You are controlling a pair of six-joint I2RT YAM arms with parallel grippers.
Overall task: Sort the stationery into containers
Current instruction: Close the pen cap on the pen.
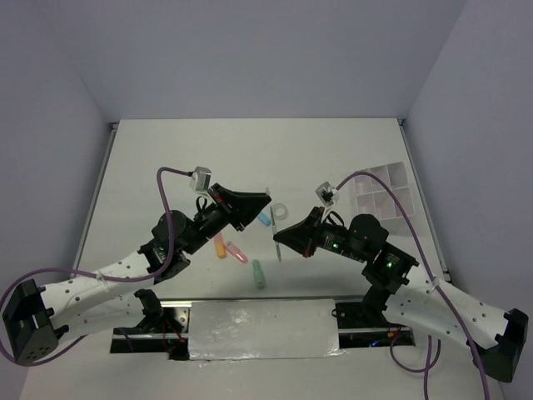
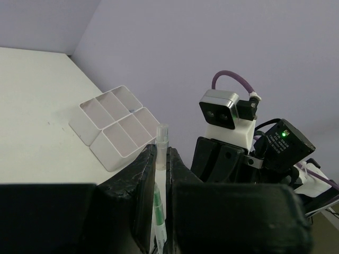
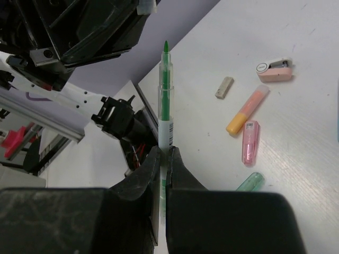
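My left gripper (image 1: 265, 200) is shut on a clear pen (image 2: 161, 142) cap, held above the table; in the left wrist view (image 2: 159, 154) its clear end sticks up past the fingers. My right gripper (image 1: 278, 237) is shut on a green-tipped thin pen (image 3: 165, 106), tip pointing away from the fingers (image 3: 164, 154). The two grippers face each other, close together. The white divided tray (image 1: 381, 187) stands at the far right, also in the left wrist view (image 2: 114, 127). On the table lie an orange marker (image 1: 220, 247), a pink marker (image 1: 236, 252), a green marker (image 1: 259, 273), a blue marker (image 1: 265, 220) and a tape ring (image 1: 279, 212).
The right wrist view shows a beige eraser (image 3: 224, 88), a pink and white clip-like item (image 3: 274, 70), the orange marker (image 3: 247, 110), pink marker (image 3: 250, 142) and green marker (image 3: 250, 182). The arm bases and a metal rail (image 1: 258, 327) line the near edge.
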